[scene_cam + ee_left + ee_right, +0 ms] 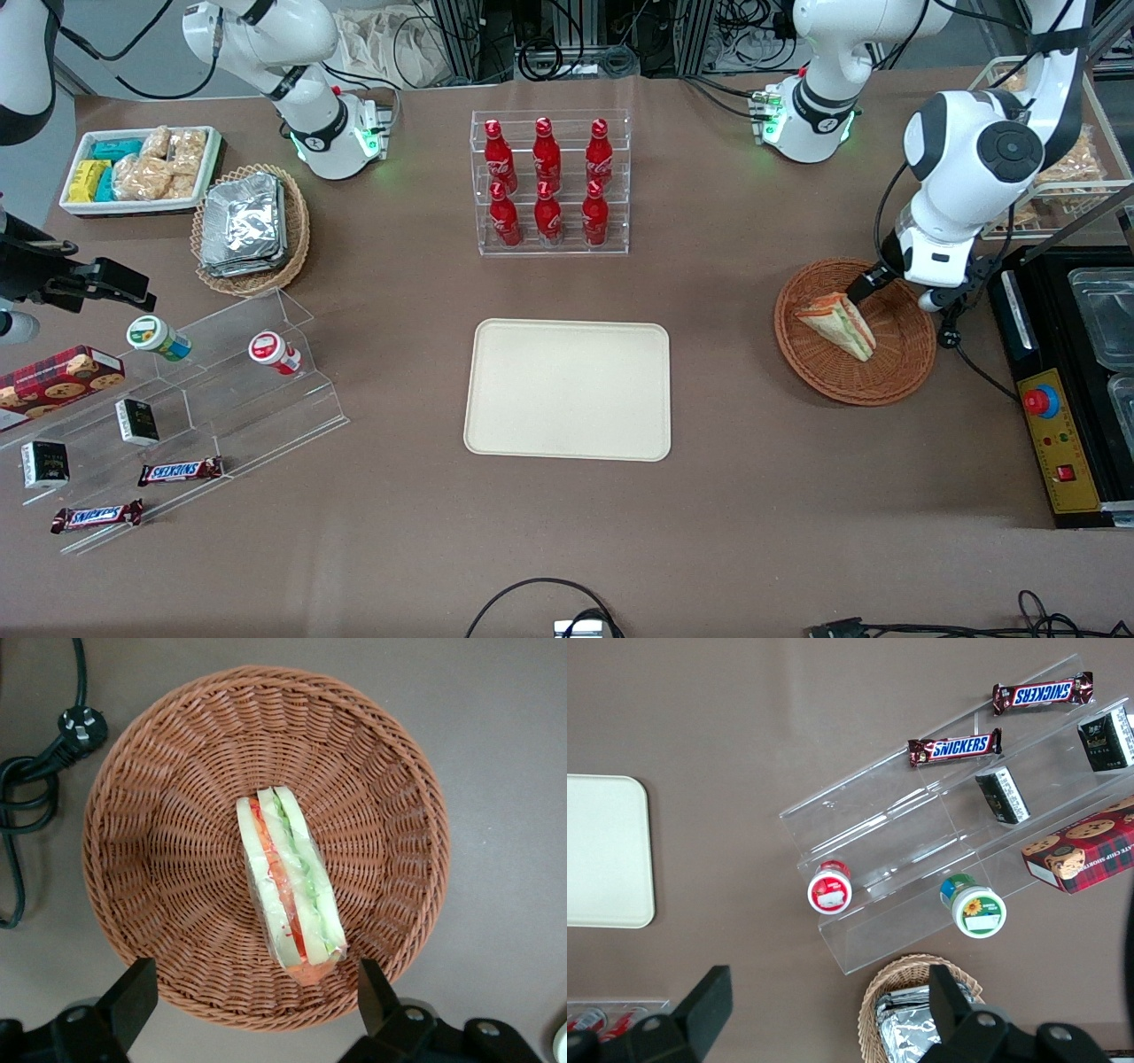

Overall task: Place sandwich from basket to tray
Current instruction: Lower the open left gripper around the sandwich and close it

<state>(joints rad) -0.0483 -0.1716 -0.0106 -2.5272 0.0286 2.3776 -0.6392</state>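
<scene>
Sandwich point(837, 324) is seen lying inside the reddish-brown basket point(904, 377), set toward the working arm's end of the table. One cut face is turned upward in the left wrist view, where the sandwich point(289, 889) shows stripes of pale bread, red, orange and green filling under a clear wrap. It rests on the woven floor of the basket point(177, 850), roughly at the centre, with one end reaching nearer the rim than the other.

The left gripper point(864, 285) is held above the basket's edge farther from the front camera, just above the sandwich's upper corner. In the wrist view the gripper point(252, 992) is spread wide: the two dark fingers point(133, 997) stand well apart, one to each side of the sandwich's nearer end, with no contact seen. Nothing is gripped.

The cream tray point(567, 390) is noted at mid-table, flat, well apart from the basket. A clear rack of red bottles point(549, 182) stands farther from the front camera than the tray. A black power cable and plug point(53, 753) lie on the brown table point(399, 532) just beside the basket.
</scene>
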